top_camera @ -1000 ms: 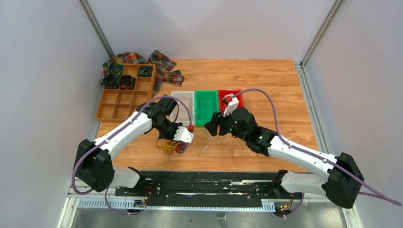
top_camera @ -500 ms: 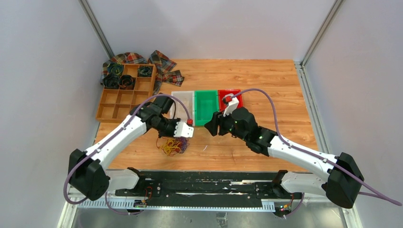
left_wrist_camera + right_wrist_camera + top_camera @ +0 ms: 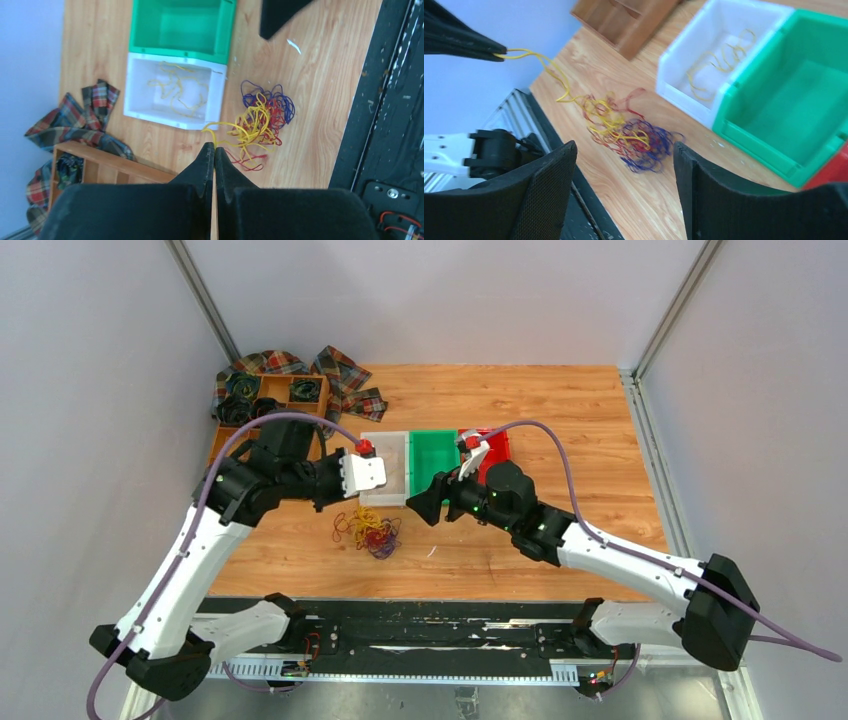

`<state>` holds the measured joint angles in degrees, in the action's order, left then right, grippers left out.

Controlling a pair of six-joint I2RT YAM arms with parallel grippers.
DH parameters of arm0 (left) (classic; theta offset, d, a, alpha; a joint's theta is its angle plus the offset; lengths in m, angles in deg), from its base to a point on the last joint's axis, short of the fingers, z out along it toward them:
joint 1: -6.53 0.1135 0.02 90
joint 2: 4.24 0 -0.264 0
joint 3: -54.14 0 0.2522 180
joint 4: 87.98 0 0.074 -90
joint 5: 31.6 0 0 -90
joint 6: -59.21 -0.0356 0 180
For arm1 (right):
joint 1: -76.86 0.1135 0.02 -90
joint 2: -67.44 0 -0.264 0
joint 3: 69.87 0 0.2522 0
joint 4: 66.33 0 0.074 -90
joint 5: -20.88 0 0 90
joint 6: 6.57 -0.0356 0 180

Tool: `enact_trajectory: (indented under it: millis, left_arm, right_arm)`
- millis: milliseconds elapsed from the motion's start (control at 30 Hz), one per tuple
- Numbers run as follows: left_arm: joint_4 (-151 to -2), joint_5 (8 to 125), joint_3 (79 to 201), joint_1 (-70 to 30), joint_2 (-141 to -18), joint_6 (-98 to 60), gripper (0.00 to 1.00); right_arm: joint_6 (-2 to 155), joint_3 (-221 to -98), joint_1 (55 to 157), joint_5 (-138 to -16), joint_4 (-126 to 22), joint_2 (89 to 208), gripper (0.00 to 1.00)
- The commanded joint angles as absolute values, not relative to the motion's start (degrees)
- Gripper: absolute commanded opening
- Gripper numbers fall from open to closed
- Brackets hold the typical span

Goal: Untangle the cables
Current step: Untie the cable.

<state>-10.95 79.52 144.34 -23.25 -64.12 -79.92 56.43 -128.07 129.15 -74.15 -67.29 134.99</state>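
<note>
Left wrist view has my left pincer (image 3: 214, 146) pressed together on the end of one yellow strand (image 3: 212, 131). That strand runs down into the cables (image 3: 261, 120), a loose clump of yellow, red and blue-purple loops. The clump lies on the bench (image 3: 310, 75), just beside the white bin (image 3: 167, 117), which holds a few yellow wires (image 3: 177, 90).

My right pincer (image 3: 623, 150) is spread wide with nothing in it, hanging over the clump on the side of the green bin (image 3: 774, 107).

These wires look hair-fine, limp and nearly weightless. I judge they will slide out of a weak pinch, and that pulling one will drag the whole clump along rather than free it. The best hold seems to be a free end or a single loop at the clump's edge, as with this yellow one. My right pincer would do well to pin down or grip the red and blue bulk, so the strand can slip out against it.
</note>
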Motion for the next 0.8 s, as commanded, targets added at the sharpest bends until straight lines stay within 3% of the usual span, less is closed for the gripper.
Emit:
enact_trajectory:
  millis: [0,400,767]
  left_arm:
    - [-7.6,82.26,151.25,-23.71,-63.58,-71.73,0.0]
    - [-6.14,83.62,160.58,-23.71,-66.16,-64.89,0.0]
    - [-3.31,85.85,168.37,-23.71,-67.27,-63.84,0.0]
  right_arm:
    - [55.67,-132.19,132.47,-75.79,-73.99,135.64,0.71]
    - [56.81,-143.02,136.41,-75.14,-74.91,143.96,0.71]
    - [57.11,-148.49,136.55,-71.23,-72.78,149.83,0.65]
